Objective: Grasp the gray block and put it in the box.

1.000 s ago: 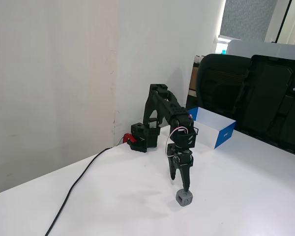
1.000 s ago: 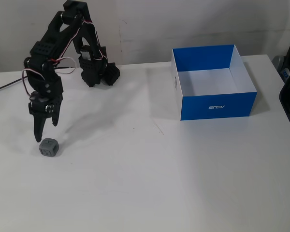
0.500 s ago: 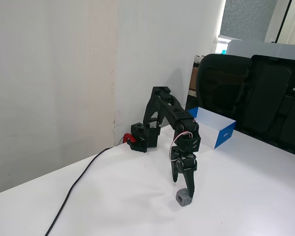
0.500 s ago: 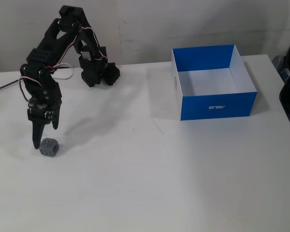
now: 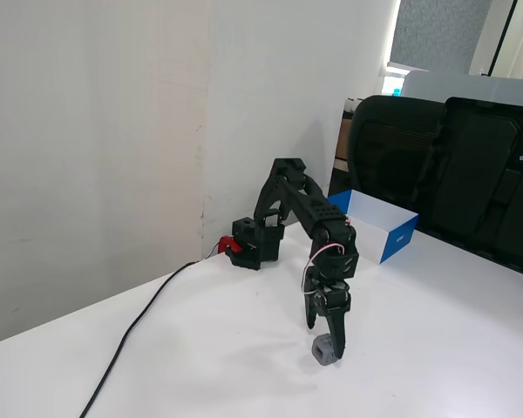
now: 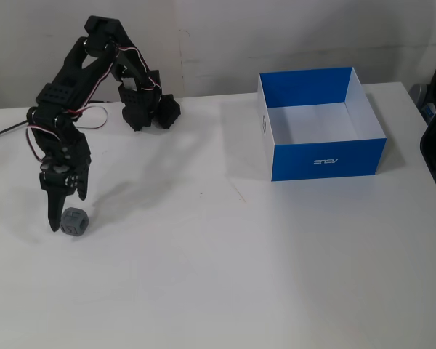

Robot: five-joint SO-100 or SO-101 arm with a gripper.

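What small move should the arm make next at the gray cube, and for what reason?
Probably close the jaws. The gripper is down at table level with the gray block beside one finger, seemingly between the jaws, and the block rests on the table, far from the box.

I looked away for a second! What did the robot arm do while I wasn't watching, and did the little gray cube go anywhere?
The arm bent lower, bringing the gripper down from just above the gray block until its fingers reach table level beside the block. The pictures do not show a closed grip on it yet. The block stayed in its spot on the table, and the box did not move and remains empty.
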